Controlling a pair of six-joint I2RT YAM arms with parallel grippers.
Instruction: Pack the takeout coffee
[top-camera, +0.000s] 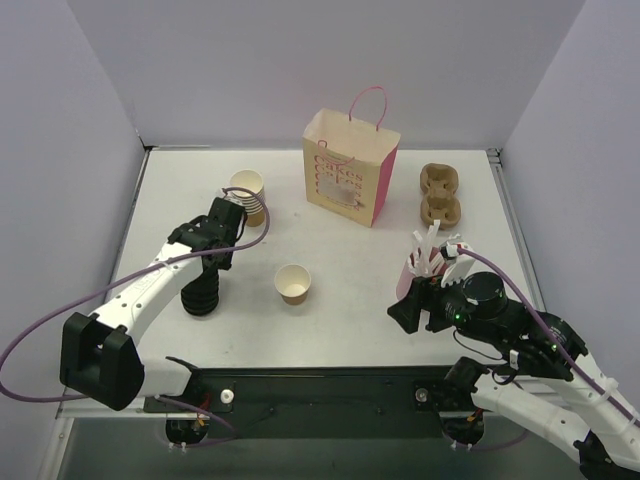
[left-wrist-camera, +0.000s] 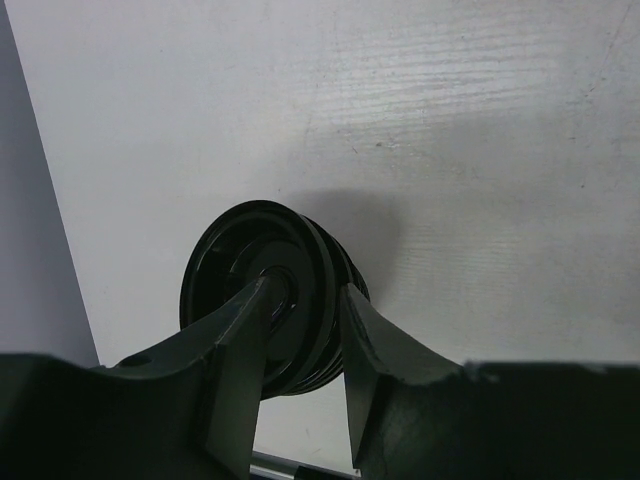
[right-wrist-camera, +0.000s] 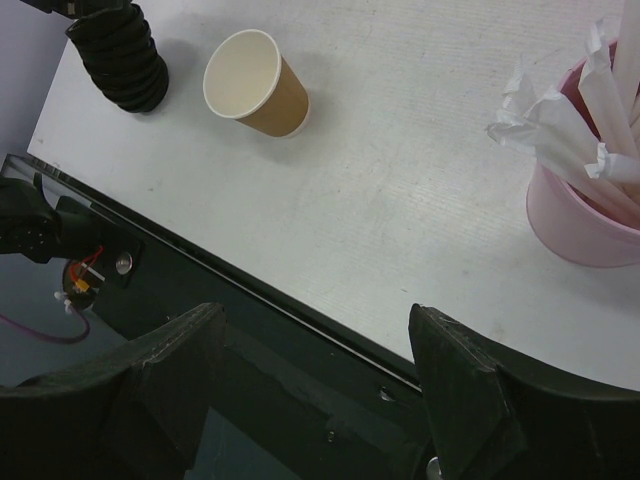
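Observation:
No lidded coffee cup shows in any view. A single lidless tan paper cup (top-camera: 293, 283) stands at mid table; it also shows in the right wrist view (right-wrist-camera: 255, 85). A stack of black lids (top-camera: 203, 292) stands to its left. My left gripper (top-camera: 210, 268) is down on that stack. In the left wrist view one finger sits in the top lid's (left-wrist-camera: 240, 250) centre and the other outside its rim, not yet closed on its edge. My right gripper (top-camera: 408, 310) is open and empty over the near table edge (right-wrist-camera: 318, 330). The paper bag (top-camera: 350, 180) stands open at the back.
A stack of lidless tan cups (top-camera: 248, 195) stands behind the left gripper. A pink cup with white straws (top-camera: 420, 275) stands just beyond the right gripper, also in its wrist view (right-wrist-camera: 580, 215). A brown cup carrier (top-camera: 440, 193) lies right of the bag.

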